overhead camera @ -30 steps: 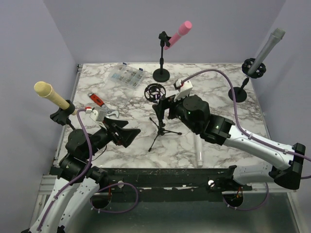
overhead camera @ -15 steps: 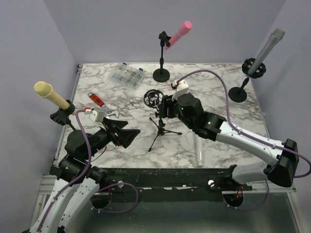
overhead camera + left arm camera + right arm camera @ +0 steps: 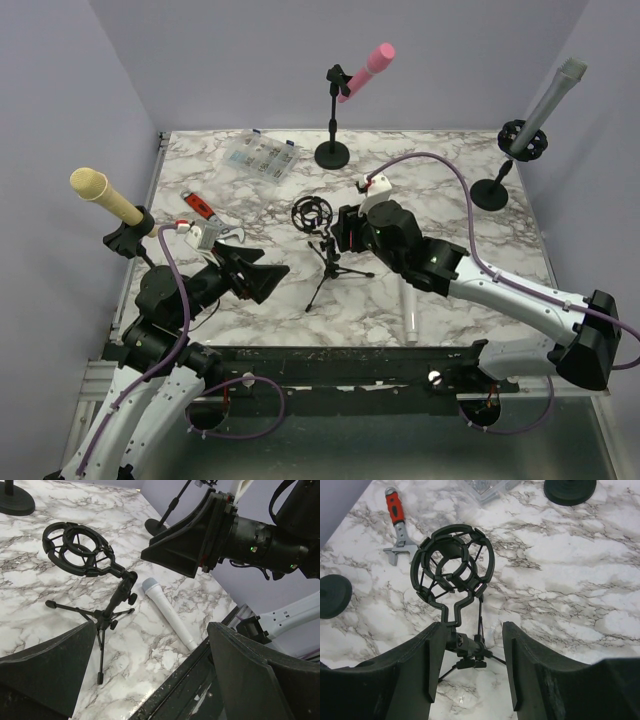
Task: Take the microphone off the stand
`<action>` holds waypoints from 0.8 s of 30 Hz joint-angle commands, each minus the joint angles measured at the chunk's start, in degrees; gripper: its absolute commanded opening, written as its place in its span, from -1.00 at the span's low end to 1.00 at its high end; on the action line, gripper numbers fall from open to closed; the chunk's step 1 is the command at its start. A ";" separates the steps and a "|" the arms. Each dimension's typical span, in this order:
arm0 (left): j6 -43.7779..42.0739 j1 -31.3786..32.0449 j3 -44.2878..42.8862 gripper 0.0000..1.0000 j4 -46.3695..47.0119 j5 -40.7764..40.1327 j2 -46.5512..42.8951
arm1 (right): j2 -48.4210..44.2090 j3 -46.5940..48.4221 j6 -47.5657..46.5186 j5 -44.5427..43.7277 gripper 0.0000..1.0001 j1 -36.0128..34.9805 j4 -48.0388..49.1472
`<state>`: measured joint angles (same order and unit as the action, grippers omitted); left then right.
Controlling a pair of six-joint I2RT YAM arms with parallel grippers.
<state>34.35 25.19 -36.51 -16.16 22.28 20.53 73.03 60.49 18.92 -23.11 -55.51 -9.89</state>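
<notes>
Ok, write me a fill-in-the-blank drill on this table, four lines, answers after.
1. The shock mount on the tripod stand holds ____ microphone.
2. The loose microphone lying flat on the table is coloured ____.
3. The wrench has a ____ handle.
4. The far microphone, clipped in its own stand, is coloured ____.
Missing words: no; white; red; pink.

Tripod stand (image 3: 116, 597) upright on marble table (image 3: 30, 580). White microphone (image 3: 169, 612) lies flat just right of it, clear of the shock mount (image 3: 102, 569). Left gripper (image 3: 152, 627) spread wide.
</notes>
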 commanded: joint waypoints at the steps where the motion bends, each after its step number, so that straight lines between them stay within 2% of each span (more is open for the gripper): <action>1: 0.81 -0.29 0.24 0.97 0.09 -0.22 -0.22 | -1.28 2.01 -1.13 -0.93 0.14 -0.12 1.01; 6: 0.01 -0.31 -1.29 0.97 -2.16 -1.35 -0.25 | -1.79 1.13 -1.00 -0.46 0.16 -0.09 1.40; 11: -3.86 -0.33 -11.29 0.98 -11.98 -7.61 2.52 | -1.78 1.45 -1.59 1.25 0.19 -0.04 2.04; 13: -6.26 -0.27 -17.74 0.98 -18.48 -14.49 4.39 | -1.99 1.73 -2.08 1.83 0.20 -0.04 2.48; 18: -9.12 -0.27 -33.13 0.98 -33.74 -39.82 9.11 | -3.06 1.44 -3.24 3.58 0.22 -0.04 4.79; 24: -16.11 -0.27 -38.88 0.97 -37.96 -58.25 11.18 | -4.39 -0.64 -5.21 5.61 0.24 -0.04 7.97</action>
<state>24.88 25.15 -73.71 -45.65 -16.56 29.93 70.54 60.90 15.79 -19.99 -55.51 -5.89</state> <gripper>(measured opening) 0.983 0.618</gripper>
